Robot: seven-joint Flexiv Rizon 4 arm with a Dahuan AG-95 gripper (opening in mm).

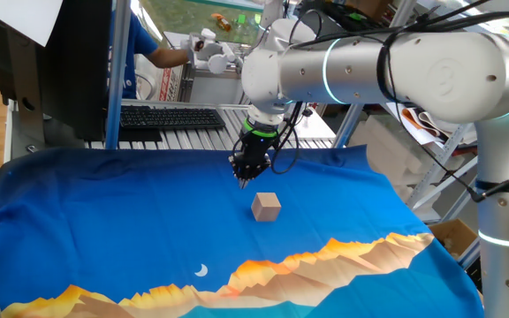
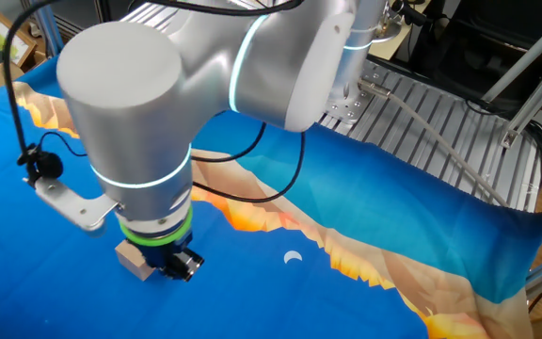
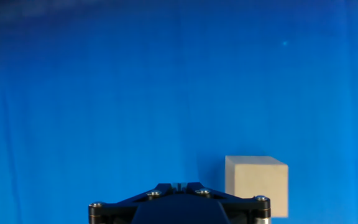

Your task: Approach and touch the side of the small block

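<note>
The small block (image 1: 266, 207) is a light tan cube on the blue cloth. My gripper (image 1: 243, 179) hangs just behind and to the left of it, a short gap away and slightly above the cloth. Its fingers are pressed together and hold nothing. In the hand view the block (image 3: 257, 185) sits at the lower right, beside the gripper (image 3: 179, 185), apart from it. In the other fixed view the block (image 2: 137, 260) peeks out from under the wrist, next to the gripper (image 2: 182, 266).
The blue cloth (image 1: 131, 230) with an orange mountain print covers the table. A keyboard (image 1: 170, 117) and a metal slatted rack (image 2: 440, 132) lie beyond the far edge. A person (image 1: 148, 53) stands at the back.
</note>
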